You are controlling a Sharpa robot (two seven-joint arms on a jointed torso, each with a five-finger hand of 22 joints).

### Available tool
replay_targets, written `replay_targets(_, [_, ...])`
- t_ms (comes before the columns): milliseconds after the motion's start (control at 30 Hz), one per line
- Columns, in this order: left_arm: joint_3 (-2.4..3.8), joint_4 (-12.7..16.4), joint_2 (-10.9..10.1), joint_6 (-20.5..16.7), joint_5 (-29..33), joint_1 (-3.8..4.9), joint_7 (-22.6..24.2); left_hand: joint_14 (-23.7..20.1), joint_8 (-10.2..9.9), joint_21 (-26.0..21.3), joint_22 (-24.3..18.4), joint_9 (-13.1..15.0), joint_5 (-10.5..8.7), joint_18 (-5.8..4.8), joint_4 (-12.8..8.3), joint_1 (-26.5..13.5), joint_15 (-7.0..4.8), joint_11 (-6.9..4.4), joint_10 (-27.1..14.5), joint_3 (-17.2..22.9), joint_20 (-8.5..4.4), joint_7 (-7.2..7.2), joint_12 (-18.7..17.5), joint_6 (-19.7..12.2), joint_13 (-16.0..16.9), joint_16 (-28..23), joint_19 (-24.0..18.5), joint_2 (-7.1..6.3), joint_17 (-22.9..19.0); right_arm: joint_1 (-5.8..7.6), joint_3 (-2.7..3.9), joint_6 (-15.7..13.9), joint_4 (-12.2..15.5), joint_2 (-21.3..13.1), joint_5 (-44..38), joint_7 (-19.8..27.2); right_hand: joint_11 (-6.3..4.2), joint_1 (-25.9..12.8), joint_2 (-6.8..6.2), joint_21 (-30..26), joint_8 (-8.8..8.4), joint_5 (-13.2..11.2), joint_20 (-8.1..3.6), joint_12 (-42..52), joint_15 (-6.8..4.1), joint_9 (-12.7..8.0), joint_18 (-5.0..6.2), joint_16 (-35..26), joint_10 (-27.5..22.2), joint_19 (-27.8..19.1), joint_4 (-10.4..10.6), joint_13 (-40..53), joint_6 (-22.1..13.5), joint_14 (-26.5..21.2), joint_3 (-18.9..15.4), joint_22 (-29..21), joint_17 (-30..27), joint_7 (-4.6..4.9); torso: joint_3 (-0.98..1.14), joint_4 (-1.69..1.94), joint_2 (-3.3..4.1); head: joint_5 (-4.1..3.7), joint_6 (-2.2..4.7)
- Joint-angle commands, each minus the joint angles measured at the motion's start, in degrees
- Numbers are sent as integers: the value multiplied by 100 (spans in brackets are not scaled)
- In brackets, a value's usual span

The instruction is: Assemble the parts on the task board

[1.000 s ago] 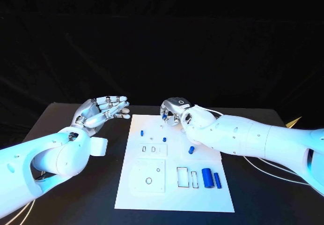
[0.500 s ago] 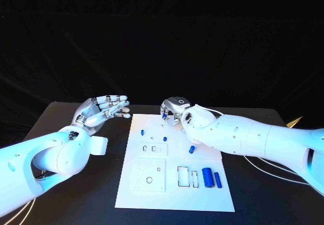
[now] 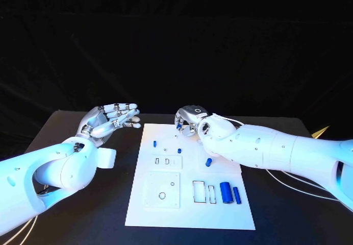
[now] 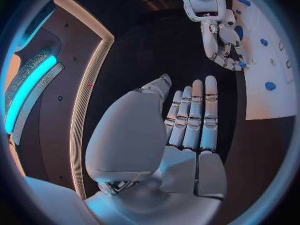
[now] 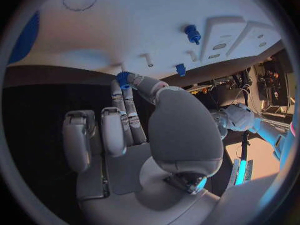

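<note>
Partly hidden: part in right hand.

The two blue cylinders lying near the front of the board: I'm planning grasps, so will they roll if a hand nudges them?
Probably. The two blue cylinders lie on their sides on the flat task board, with nothing visibly bracing them, so a sideways nudge could roll them. They look small and rigid, so likely light. Their smooth-looking surface may slip between silver fingers.
</note>
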Motion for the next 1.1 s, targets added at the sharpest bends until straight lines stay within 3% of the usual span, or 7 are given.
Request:
replay_targets(33, [6,2,5,106,-24,10,29,-54,19,40,5,9,-28,97,3,-19,-2,8,-47,27,8,9,-7,-26,2,21,-38,-13,5,-36,-19,122,-5,-3,-16,13,-40,-24,-16,-40,-39,31,37,-9,34,9,-25,-31,17,246,20,291,-66,219,8,891,-45,-1,-4,2,5,2,2])
replay_targets(400, [6,-16,5,114,-24,10,26,-54,19,40,5,9,-28,97,3,-19,-2,8,-47,27,8,9,-7,-26,2,21,-38,-13,5,-37,-19,86,-35,3,-2,19,14,-87,-86,-162,-100,34,70,-38,77,32,22,-112,-190,122,50,254,-159,173,35,689,-217,34,-7,8,10,-6,6])
replay_targets(500, [6,-20,5,116,-24,10,25,-54,19,40,5,9,-28,97,3,-19,-2,8,-47,27,8,9,-7,-26,2,21,-38,-13,5,-37,-19,78,-27,0,2,23,15,-90,-90,-164,-104,34,72,-36,79,33,23,-113,-196,120,51,253,-165,172,36,686,-220,35,-9,5,5,2,-22])
replay_targets(1100, [6,-42,-5,113,-24,10,29,-58,21,50,11,10,-28,97,1,-21,-2,8,-47,32,9,7,-7,-26,2,26,-47,-10,12,-45,-20,139,34,-42,5,16,2,-76,-83,-153,-93,34,76,-3,74,53,18,-109,-150,134,49,265,-140,173,53,710,-213,26,-9,9,12,-21,10])
